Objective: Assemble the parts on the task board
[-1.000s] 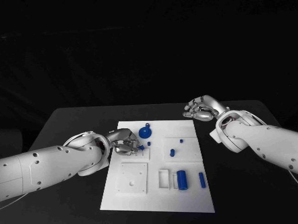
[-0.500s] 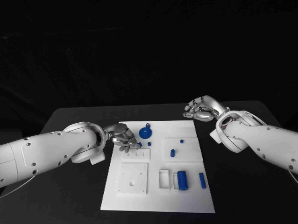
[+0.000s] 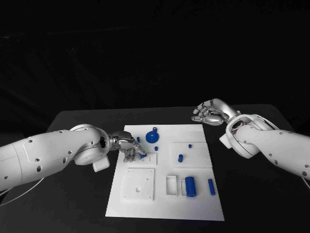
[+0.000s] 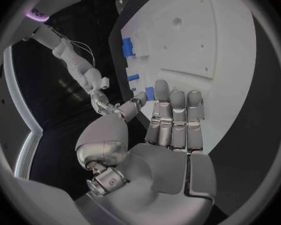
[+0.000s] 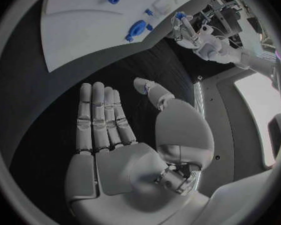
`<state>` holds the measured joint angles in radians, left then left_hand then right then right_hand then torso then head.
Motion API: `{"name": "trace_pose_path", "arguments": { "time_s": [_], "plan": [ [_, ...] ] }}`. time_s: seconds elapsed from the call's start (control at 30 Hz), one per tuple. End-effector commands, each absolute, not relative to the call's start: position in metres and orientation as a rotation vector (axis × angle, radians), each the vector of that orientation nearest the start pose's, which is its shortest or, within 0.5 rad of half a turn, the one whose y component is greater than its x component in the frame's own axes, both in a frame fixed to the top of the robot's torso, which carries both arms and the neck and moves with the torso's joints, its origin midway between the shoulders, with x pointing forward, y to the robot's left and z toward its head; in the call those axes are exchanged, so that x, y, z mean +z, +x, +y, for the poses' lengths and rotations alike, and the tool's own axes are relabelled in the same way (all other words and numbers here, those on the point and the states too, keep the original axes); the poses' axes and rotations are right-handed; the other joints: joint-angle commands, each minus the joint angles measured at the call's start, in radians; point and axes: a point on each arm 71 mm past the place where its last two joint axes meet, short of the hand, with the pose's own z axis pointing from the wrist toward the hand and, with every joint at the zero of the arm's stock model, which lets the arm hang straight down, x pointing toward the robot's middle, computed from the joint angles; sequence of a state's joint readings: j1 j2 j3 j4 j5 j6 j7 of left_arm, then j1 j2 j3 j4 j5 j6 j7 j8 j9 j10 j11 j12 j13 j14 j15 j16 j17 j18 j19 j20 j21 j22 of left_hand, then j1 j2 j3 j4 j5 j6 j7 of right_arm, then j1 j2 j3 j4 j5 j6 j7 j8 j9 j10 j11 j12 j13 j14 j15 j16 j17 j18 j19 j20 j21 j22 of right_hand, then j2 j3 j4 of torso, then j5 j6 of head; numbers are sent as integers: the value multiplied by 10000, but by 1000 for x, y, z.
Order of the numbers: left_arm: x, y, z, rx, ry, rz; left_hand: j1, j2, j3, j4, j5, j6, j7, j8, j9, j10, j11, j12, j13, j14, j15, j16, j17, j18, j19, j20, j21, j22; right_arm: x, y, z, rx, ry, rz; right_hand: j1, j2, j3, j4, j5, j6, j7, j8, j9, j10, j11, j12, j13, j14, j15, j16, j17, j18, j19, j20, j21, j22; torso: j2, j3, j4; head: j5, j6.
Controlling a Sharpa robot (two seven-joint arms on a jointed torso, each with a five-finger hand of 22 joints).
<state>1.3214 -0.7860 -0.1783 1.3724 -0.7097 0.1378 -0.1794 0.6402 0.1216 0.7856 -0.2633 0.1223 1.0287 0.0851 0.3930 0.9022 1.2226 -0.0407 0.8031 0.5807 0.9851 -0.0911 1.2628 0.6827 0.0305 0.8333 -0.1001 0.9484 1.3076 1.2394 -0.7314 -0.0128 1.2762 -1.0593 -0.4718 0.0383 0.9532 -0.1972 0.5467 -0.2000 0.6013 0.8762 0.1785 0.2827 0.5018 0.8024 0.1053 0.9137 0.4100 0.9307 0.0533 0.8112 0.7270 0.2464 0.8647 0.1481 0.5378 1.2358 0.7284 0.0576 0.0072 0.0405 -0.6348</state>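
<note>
Now the left hand (image 3: 129, 147) has swung its fingers down over the task board's (image 3: 197, 204) far-left area, just beside the blue wheel-shaped part (image 3: 152, 137). A small blue piece shows at its fingertips, though whether it is pinched or merely lying beneath I cannot tell. The right hand (image 3: 211, 112) stays off the board over the dark surface (image 3: 78, 121), flat-fingered and empty. A placement seems under way.
</note>
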Motion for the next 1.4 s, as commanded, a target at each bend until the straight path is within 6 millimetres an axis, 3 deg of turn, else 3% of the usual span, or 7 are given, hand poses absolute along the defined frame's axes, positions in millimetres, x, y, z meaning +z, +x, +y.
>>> {"name": "trace_pose_path", "arguments": {
  "time_s": [0.03,0.1,0.23,0.33,0.6,0.8,1.4],
  "plan": [
    [-216,502,216,-8238,-4760,23177,-241,75,703,471,321,568,-442,66,291,192,-191,157,50,219,-146,137,30,34,91,-966,138,238,-161,542,-223,7852,2444,15028,56,56,44,-34,76,-66,3,-38,-13,-61,12,48,-15,-86,6,51,-11,154,19,39,-53,16,1,-5,4,12,-17],
    [-216,503,215,-7963,-4714,23224,-287,51,768,388,573,648,-490,99,459,267,-246,253,77,304,-203,223,43,56,172,-1014,244,239,-161,542,-223,7853,2445,15027,57,54,45,-35,84,-68,4,-38,-14,-62,12,50,-18,-86,6,52,-12,154,19,39,-54,17,0,-3,0,19,-25],
    [-216,504,212,-7363,-4777,23269,-243,-151,867,208,1472,985,-659,144,885,580,-427,492,117,668,-416,424,33,135,489,-1177,576,224,-161,542,-222,7853,2448,15029,57,49,46,-37,104,-71,5,-40,-15,-64,13,53,-24,-87,7,53,-14,154,19,40,-57,20,-1,-5,2,30,-42],
    [-215,505,208,-6669,-4200,23296,-191,-211,875,98,1681,1169,-744,131,1115,752,-519,590,114,879,-531,498,5,171,647,-1261,725,215,-161,542,-222,7866,2441,15029,54,46,45,-36,121,-73,7,-41,-15,-65,14,56,-30,-88,7,54,-16,154,20,41,-60,23,-4,3,-8,39,-54],
    [-204,513,197,-4906,-2308,23081,304,-645,901,174,1996,1561,-945,50,1822,1153,-743,900,123,1394,-867,711,-45,269,1111,-1474,1090,198,-161,542,-221,7872,2438,15027,44,38,42,-32,161,-82,12,-45,-18,-69,17,64,-43,-90,9,57,-21,154,22,44,-66,30,-2,5,-9,40,-86],
    [-201,514,187,-4327,-1367,23319,565,-845,909,242,2139,1682,-992,-38,2078,1235,-791,1013,125,1496,-942,789,-51,285,1197,-1524,1188,197,-161,542,-221,7885,2431,15017,45,34,41,-34,178,-86,13,-47,-19,-70,18,68,-48,-91,9,58,-23,154,22,44,-68,32,0,8,-11,47,-103],
    [-198,523,172,-3695,-501,24601,770,-905,842,305,2104,1683,-965,-236,2263,1198,-760,1070,107,1461,-917,826,-69,265,1144,-1526,1247,205,-160,542,-217,7945,2407,15026,43,27,36,-37,205,-96,17,-51,-21,-74,20,76,-61,-94,10,60,-28,154,23,45,-74,40,-8,31,-9,90,-145]
  ]
}}
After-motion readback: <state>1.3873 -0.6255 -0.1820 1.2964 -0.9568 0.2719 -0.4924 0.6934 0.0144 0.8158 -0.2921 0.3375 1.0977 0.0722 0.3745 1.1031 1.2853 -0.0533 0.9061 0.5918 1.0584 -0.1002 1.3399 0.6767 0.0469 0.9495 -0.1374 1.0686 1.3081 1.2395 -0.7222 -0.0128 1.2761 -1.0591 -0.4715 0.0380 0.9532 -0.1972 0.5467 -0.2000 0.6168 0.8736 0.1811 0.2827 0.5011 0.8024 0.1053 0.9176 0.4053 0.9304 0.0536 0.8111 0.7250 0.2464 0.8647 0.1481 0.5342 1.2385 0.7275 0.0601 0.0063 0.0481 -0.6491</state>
